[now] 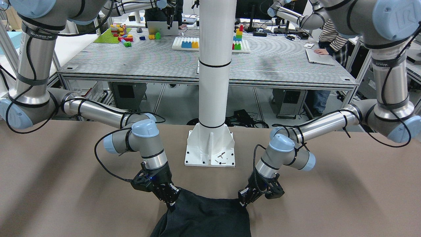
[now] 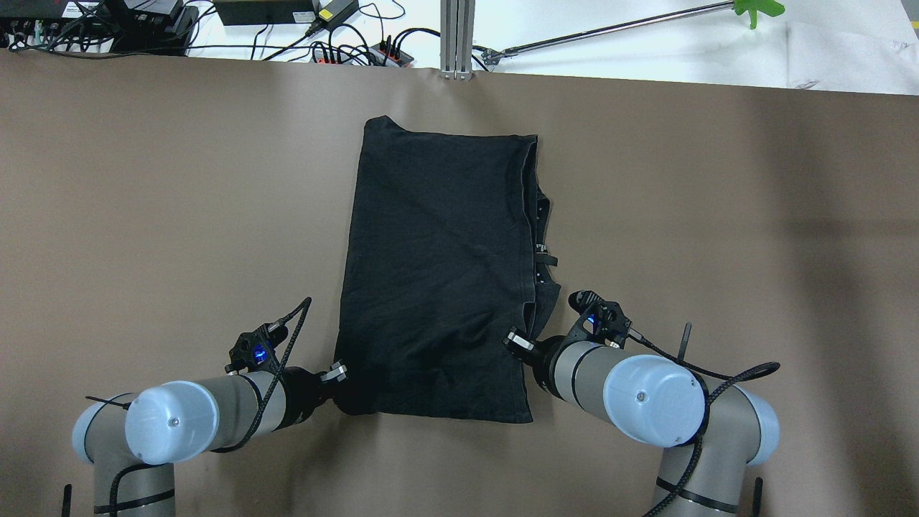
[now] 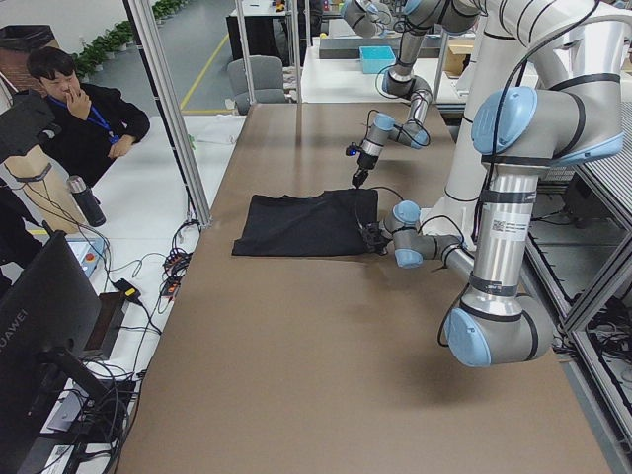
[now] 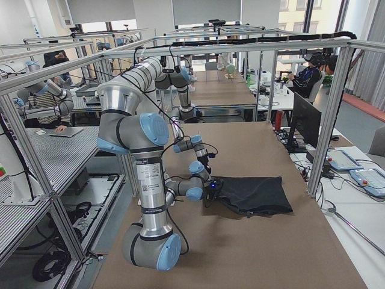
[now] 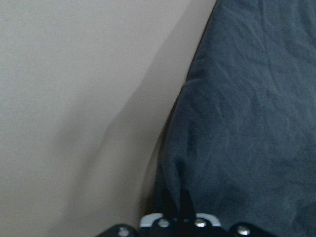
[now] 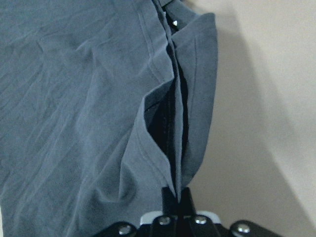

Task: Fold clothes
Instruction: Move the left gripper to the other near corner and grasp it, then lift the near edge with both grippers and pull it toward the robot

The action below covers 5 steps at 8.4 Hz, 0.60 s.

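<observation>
The clothes [image 2: 438,273] are one dark charcoal garment lying flat mid-table as a tall rectangle, with extra layers and a strap showing along its right edge. My left gripper [image 2: 337,373] is shut on the garment's near left corner; in the left wrist view the fingertips [image 5: 178,205] pinch the fabric edge [image 5: 247,123]. My right gripper [image 2: 518,342] is shut on the right hem close to the near end, and the right wrist view shows the layered hem [image 6: 168,128] lifted between the fingers [image 6: 177,197]. In the front-facing view both grippers [image 1: 244,203] [image 1: 171,205] hold the garment at the end nearest me.
The white pillar's base plate [image 1: 210,151] stands on the brown table [image 2: 143,215] between my arms. Cables and power strips [image 2: 344,50] run along the far edge. A seated person [image 3: 79,109] is beyond the table's far side. A monitor [image 3: 49,336] stands nearby.
</observation>
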Each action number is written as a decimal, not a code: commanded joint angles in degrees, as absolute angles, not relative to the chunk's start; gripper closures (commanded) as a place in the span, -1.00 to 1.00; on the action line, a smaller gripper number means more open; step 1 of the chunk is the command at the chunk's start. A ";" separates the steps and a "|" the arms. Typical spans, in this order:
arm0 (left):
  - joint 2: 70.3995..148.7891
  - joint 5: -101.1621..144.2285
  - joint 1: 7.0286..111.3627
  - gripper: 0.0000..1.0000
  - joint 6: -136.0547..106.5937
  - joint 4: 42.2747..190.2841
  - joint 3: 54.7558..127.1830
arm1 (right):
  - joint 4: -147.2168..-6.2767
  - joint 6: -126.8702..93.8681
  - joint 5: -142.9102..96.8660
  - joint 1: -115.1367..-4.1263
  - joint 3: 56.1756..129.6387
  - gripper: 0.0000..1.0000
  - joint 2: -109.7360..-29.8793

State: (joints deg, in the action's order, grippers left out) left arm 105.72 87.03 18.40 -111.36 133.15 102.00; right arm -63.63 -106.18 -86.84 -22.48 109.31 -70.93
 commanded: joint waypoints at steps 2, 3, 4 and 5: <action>105.56 87.10 18.54 1.00 -111.45 133.15 104.58 | -63.63 -106.00 -86.84 -22.50 109.25 1.00 -71.02; 105.64 87.36 18.54 1.00 -111.36 133.15 105.29 | -63.63 -105.82 -86.84 -22.41 109.16 1.00 -71.36; 105.82 87.89 18.46 1.00 -111.10 133.15 106.16 | -63.46 -105.91 -87.18 -22.24 109.33 1.00 -72.41; 105.12 87.89 18.54 1.00 -111.01 133.07 109.57 | -63.46 -105.91 -87.54 -21.98 110.47 1.00 -72.77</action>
State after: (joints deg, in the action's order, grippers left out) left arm 105.67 87.52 18.52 -111.25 133.15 105.57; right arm -63.55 -105.91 -87.01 -22.34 109.34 -71.79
